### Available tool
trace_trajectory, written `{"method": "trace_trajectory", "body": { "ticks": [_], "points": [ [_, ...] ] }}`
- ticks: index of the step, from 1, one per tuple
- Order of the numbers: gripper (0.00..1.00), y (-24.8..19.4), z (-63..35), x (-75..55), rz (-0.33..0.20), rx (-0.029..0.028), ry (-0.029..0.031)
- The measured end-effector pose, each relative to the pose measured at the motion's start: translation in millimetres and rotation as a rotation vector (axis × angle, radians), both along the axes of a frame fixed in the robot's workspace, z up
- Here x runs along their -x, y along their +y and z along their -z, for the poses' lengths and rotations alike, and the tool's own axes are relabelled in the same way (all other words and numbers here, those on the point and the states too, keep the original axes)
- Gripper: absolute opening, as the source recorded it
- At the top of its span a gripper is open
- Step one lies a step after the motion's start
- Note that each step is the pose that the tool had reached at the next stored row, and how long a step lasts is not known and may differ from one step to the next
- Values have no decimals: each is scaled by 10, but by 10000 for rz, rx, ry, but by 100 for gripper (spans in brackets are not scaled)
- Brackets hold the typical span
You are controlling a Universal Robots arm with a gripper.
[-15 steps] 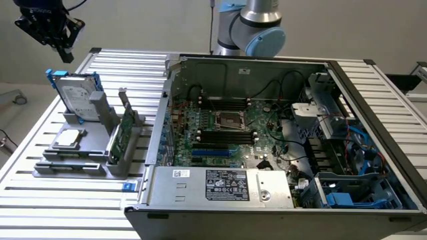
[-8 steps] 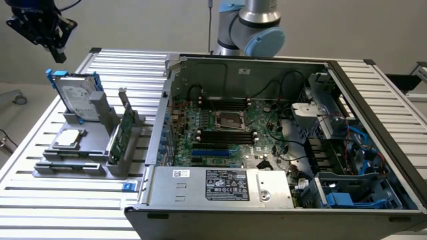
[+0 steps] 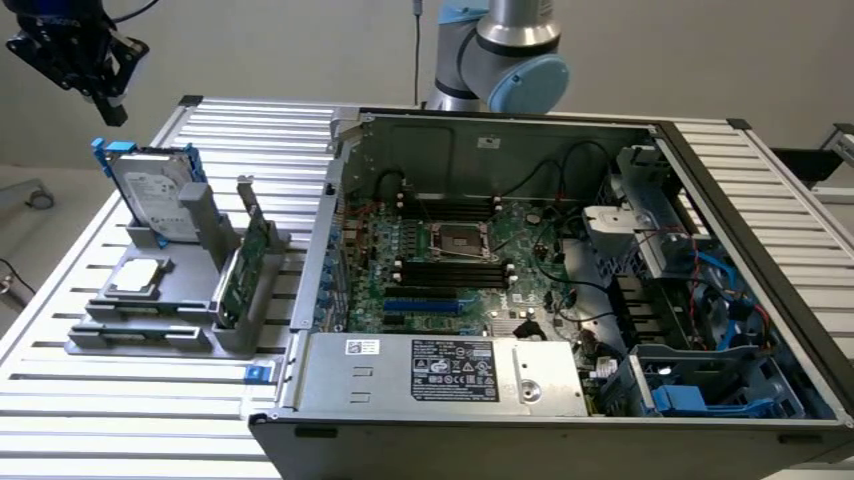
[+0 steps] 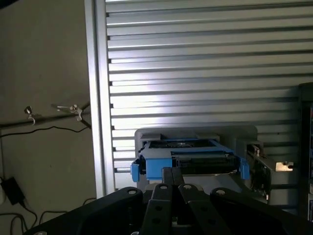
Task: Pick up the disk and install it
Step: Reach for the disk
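This is looking like a robotics lab or test workshop. A robot arm [image 3: 514, 60] is standing at the far edge of a slatted aluminium table [image 3: 134, 420]. An open computer case [image 3: 507, 125] is lying on it with its motherboard [image 3: 447, 265] exposed. A grey fixture [image 3: 147, 335] at the exterior view's left is holding the disk [image 3: 154, 195] on edge. Loose cables [image 4: 44, 129] are trailing over a bare floor [image 4: 44, 58] beside the table.

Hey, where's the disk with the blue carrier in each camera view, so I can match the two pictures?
Exterior view: the disk stands upright in the grey stand, at the exterior view's left.
Wrist view: the disk is seen edge-on, just ahead of the gripper.
Shared landmark: the grey stand holding it.
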State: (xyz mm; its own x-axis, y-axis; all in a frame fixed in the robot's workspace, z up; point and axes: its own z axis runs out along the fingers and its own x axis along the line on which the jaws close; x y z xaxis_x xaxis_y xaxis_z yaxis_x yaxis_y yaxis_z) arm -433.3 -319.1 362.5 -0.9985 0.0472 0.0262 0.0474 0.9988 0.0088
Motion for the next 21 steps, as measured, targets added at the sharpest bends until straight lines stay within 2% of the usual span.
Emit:
{"method": "trace_trajectory", "body": {
  "ticks": [10,12,16,21],
  "points": [
    [11,0,0,0,1,0,2],
    [11,12,2,16,-30,0,1],
    [11,13,5,15,-717,-6,3],
    [11,13,14,15,-1625,-90,0]
  ]
}}
